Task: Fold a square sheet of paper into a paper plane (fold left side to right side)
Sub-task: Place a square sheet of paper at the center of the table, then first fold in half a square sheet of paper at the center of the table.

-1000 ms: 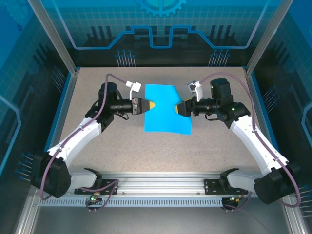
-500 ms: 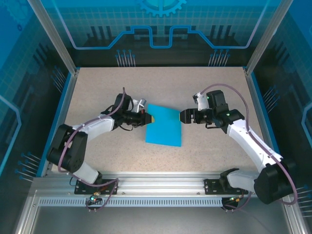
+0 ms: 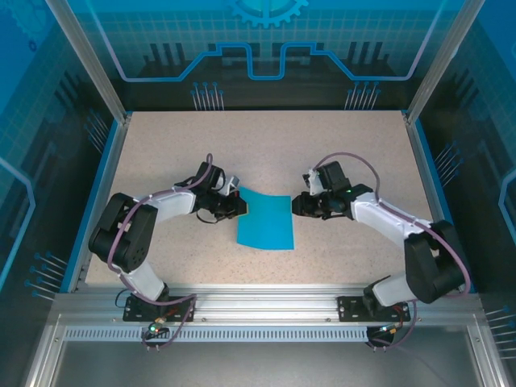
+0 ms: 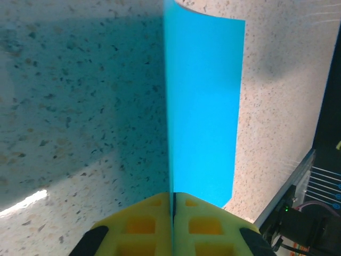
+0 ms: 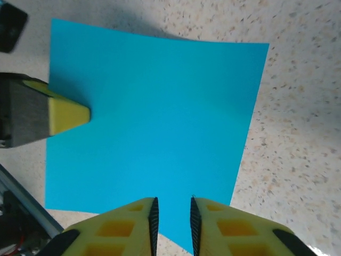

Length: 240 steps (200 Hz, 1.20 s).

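Observation:
The square sheet of paper (image 3: 264, 220) is plain teal-blue and sits low over the speckled table, between the two grippers. My left gripper (image 3: 239, 204) is shut on the sheet's left edge. In the left wrist view the sheet (image 4: 205, 106) runs edge-on from between the closed yellow fingers (image 4: 149, 218) of the left gripper (image 4: 172, 198), and its far part curves over to the right. My right gripper (image 3: 296, 205) is at the sheet's right edge. In the right wrist view it (image 5: 172, 201) is open, with the sheet (image 5: 154, 117) showing through the gap, and the left gripper's fingertip (image 5: 68, 113) rests on the left edge.
The speckled table (image 3: 339, 145) is bounded by blue side walls and a back panel. An aluminium rail (image 3: 266, 302) with both arm bases runs along the near edge. A dark arm part and the rail show at the lower right (image 4: 303, 224) of the left wrist view.
Both arms have dropped and drawn back toward the near edge, elbows moving inward. The sheet came down and nearer with them, looking narrower from above.

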Tool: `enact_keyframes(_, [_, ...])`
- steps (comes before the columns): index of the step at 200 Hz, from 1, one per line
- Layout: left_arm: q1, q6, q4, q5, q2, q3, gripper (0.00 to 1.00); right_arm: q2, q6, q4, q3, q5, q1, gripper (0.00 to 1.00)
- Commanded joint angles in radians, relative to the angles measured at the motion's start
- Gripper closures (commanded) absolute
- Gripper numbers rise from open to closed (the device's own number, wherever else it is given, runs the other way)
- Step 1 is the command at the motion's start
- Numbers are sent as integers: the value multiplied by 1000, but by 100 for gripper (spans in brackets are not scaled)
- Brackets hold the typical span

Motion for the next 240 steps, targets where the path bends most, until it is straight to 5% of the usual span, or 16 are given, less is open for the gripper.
enact_keyframes(1, [-6, 42, -75, -29, 8, 40, 94, 73, 53, 50, 25, 46, 30, 85])
enact_keyframes(79, [-6, 43, -107, -34, -6, 51, 89, 310, 67, 0, 145, 91, 92, 90])
enact_keyframes(153, [-17, 11, -126, 68, -35, 105, 55, 371, 63, -62, 145, 117, 106, 90])
enact_keyframes(240, [-73, -70, -35, 133, 48, 156, 40, 352, 63, -11, 123, 98, 108, 89])
